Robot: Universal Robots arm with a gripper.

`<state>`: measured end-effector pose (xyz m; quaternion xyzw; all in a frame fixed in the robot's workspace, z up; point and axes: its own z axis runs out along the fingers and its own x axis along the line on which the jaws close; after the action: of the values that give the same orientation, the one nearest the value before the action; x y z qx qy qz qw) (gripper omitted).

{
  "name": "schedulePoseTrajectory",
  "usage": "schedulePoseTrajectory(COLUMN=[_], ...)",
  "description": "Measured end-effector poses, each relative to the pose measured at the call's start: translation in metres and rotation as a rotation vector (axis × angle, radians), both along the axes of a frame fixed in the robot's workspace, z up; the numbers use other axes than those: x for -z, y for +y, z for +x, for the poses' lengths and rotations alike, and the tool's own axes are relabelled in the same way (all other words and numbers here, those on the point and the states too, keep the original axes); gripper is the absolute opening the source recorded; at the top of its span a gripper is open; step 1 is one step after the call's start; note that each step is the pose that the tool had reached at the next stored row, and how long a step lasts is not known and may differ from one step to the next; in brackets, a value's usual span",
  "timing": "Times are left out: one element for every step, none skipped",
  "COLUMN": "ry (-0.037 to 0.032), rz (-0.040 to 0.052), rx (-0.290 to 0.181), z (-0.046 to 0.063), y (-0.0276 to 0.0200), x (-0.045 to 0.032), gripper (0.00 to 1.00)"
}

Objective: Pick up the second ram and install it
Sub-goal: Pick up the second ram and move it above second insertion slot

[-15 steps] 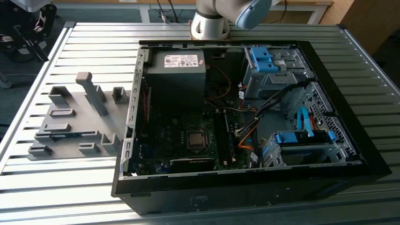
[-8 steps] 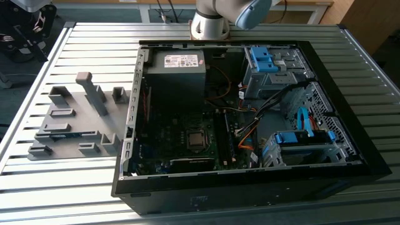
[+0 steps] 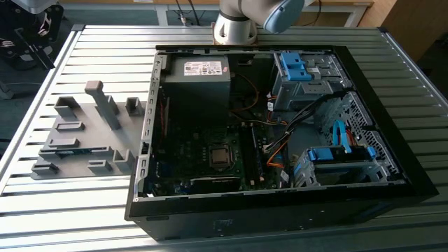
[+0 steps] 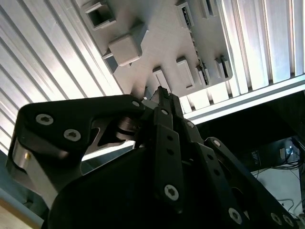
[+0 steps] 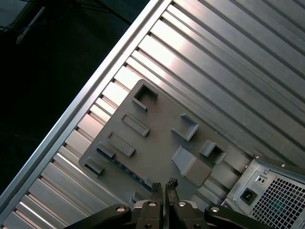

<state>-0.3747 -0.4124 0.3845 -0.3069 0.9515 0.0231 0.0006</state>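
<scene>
Ribbed table, exterior view: second ram slotted in grey fixture at nine o'clock of open case; tool overhead, pressed together and empty; an off-centre pinch could tilt the thin board.

My exterior view looked down on case and fixture; both wrist views faced that fixture from above.

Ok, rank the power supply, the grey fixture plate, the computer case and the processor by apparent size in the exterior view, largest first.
Largest to smallest:
1. computer case
2. grey fixture plate
3. power supply
4. processor
No two look alike in size.
</scene>
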Motion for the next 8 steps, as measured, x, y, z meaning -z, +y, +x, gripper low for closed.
schedulePoseTrajectory(ry=[0.0000, 0.0000, 0.0000, -0.0001, 0.0000, 0.0000, 0.0000, 0.0000], rz=[0.0000, 0.0000, 0.0000, 0.0000, 0.0000, 0.0000, 0.0000, 0.0000], rx=[0.000, 0.000, 0.001, 0.001, 0.001, 0.001, 0.001, 0.001], z=[0.0000, 0.0000, 0.0000, 0.0000, 0.0000, 0.0000, 0.0000, 0.0000], y=[0.0000, 0.0000, 0.0000, 0.0000, 0.0000, 0.0000, 0.0000, 0.0000], x=[0.0000, 0.0000, 0.0000, 0.0000, 0.0000, 0.0000, 0.0000, 0.0000], gripper=[0.18, 0.18, 0.18, 0.18, 0.16, 0.10, 0.10, 0.10])
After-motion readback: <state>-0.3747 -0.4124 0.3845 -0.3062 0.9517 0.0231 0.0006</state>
